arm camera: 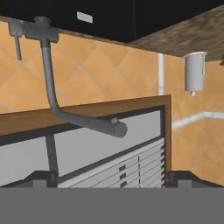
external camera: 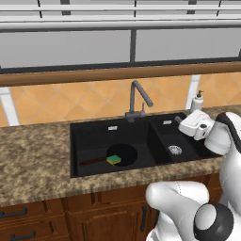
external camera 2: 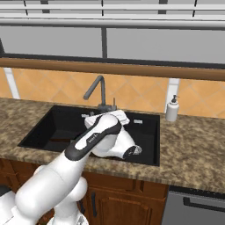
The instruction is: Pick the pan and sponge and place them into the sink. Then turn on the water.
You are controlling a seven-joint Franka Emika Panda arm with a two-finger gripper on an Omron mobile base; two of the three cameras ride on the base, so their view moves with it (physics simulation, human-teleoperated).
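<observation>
pan (external camera: 123, 154): in sink (external camera: 94, 129), large basin
sponge (external camera: 113, 160): on pan
gripper (arm camera: 112, 180): wide, empty, facing faucet (external camera: 138, 99)

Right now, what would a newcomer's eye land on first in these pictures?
Probably the black sink set in the speckled stone counter, with the pan lying in its large basin and the green sponge sitting on the pan. Next, the white arm reaching over the smaller basin, its gripper open near the grey faucet; no water is running.
</observation>
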